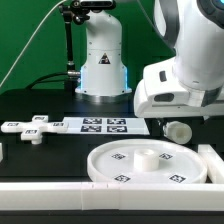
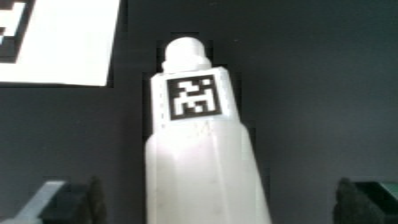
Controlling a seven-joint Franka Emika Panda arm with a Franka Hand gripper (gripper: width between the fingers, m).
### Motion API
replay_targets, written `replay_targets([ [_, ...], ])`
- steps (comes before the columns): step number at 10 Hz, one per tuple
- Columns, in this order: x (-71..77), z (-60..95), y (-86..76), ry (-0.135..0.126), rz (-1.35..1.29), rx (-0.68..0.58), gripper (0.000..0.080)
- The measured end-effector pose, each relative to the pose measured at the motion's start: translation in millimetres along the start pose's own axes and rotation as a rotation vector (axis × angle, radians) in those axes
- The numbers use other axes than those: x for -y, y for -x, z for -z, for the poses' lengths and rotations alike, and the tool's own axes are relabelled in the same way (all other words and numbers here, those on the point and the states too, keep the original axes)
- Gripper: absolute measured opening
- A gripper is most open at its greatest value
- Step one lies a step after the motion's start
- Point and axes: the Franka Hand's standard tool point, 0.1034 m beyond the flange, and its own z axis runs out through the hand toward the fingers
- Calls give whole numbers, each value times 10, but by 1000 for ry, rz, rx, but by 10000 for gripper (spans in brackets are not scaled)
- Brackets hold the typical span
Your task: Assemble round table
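Round disc (image 1: pixel 148 172): lies flat, rim up, in the exterior view's foreground.
Cross piece (image 1: pixel 30 128): flat at the exterior view's left, well apart from the disc.
Gripper (image 2: pixel 205 198): fingers spread (touching nothing), straddling the leg.
Leg (image 2: pixel 196 150): lying tag-up, near the disc.

The round disc (image 1: pixel 175 162) looks like smooth white plastic with a soft sheen, and its square tags are matt black and white. The cross-shaped piece (image 1: pixel 35 128), towards the table's edge at the exterior view's left, shows the same white plastic. The leg (image 2: pixel 196 160) is smooth, faintly glossy white plastic with a matt tag. The table (image 1: pixel 40 155) is matt black. The marker board (image 1: pixel 105 124) looks flat and matt, like paper. The arm (image 1: pixel 185 50) has a glossy white shell.
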Motion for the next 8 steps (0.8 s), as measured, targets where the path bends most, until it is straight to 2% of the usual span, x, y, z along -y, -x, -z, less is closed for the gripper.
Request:
replay_targets([
  [2,-6,-13,13,-2,-3,13,649],
  [4,-5,-66,56,2,-1,105,649],
  [5,-6,-70,20,0,0,167,649],
  [6,-15,-59,-63,-5,-2,181,649],
  [8,-25,-61,-113,-9,-5,167,649],
])
